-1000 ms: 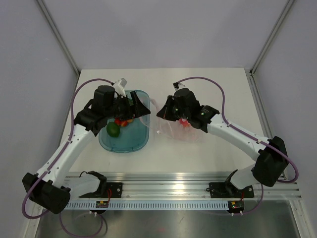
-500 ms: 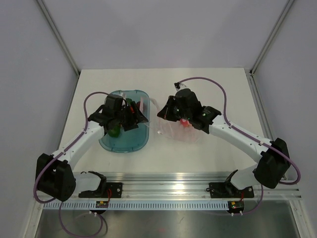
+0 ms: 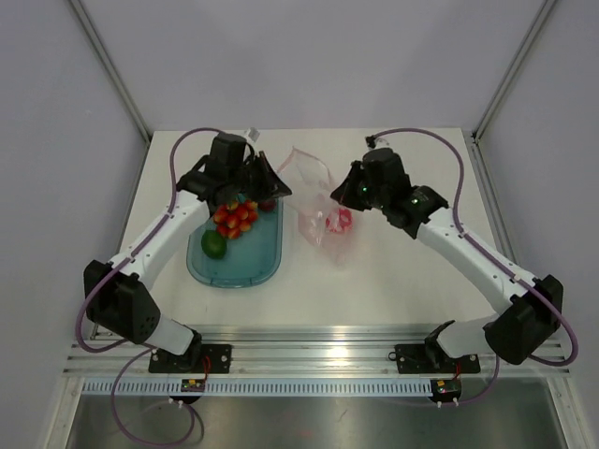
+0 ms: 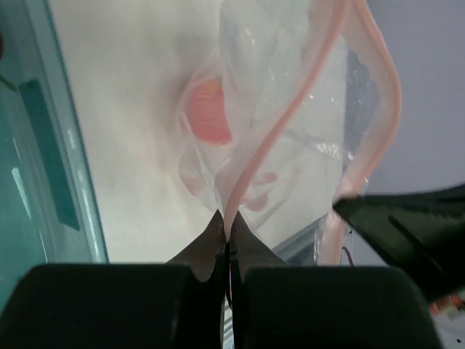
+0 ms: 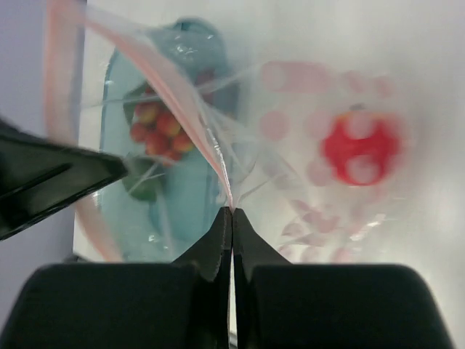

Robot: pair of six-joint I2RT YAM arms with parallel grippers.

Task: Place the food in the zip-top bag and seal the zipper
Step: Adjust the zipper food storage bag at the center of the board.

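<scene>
Just right of the teal tray [image 3: 248,267], we see the left claw [image 4: 227,233] pinched shut on the zipper [image 4: 287,113]. The right claw [image 5: 231,214], farther from the tray, is clamped on the same strip. The zip-top bag [image 3: 318,201] hangs between them, its mouth parted, with one red piece of food [image 5: 360,149] inside. The rest of the food lies in the tray.

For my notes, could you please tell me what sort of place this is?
Probably a robot lab test cell: a left arm and right arm bolted to a metal rail, at a white table walled by plain grey panels.
</scene>
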